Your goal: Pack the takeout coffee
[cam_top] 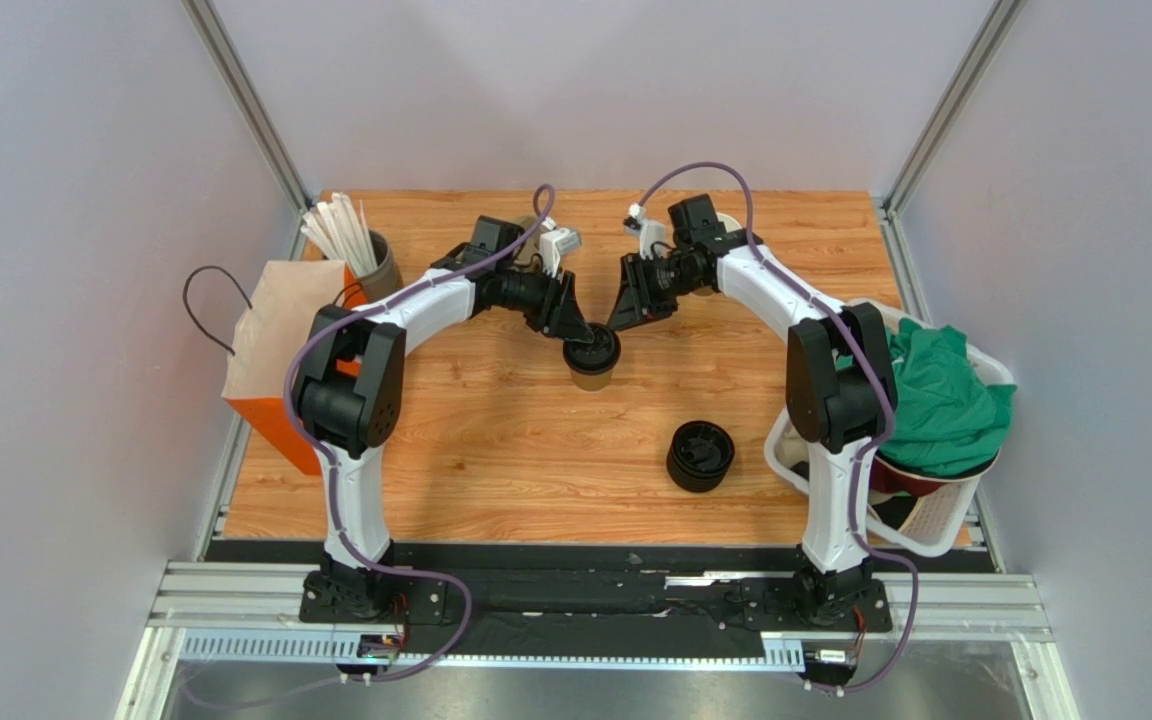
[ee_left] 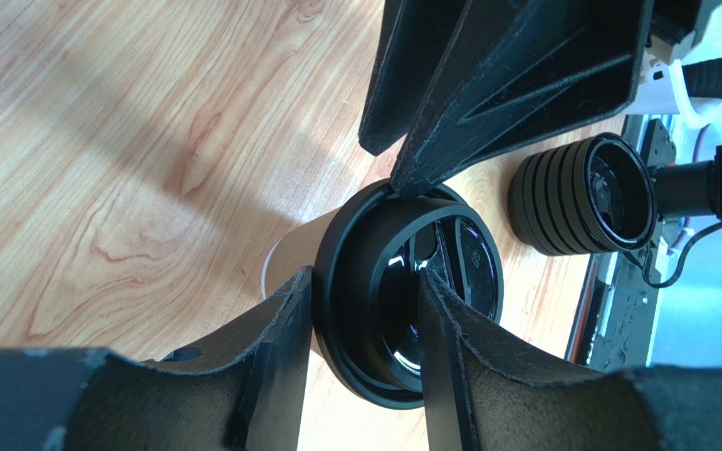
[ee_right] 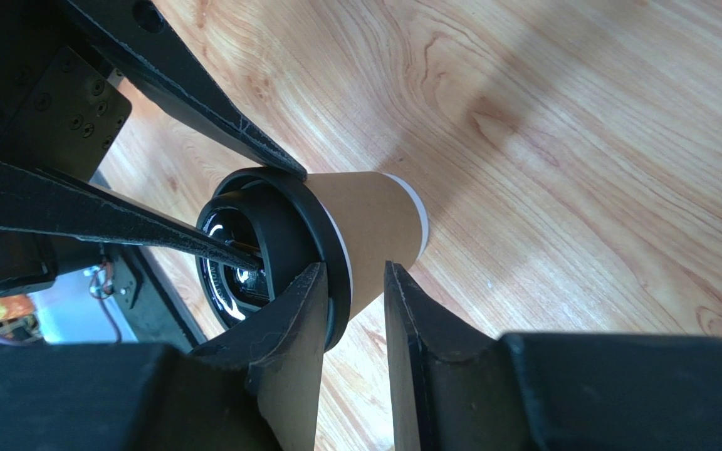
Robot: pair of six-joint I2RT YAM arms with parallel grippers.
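While the left gripper (ee_left: 365, 280) clamped only the rim of the lid (ee_left: 468, 254) on the coffee (cam_top: 591, 360), upright well apart from the bag (cam_top: 279, 353), a lift could have popped the lid off. The right gripper (ee_right: 353, 270) stood narrow at that rim, its hold unclear; its wrist view showed the cup (ee_right: 365, 216) wall most clearly.

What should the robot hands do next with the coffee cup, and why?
Probably press the black lid down a little more. The left hand and right hand both straddle its rim, and a thin white edge shows between it and the brown cup.
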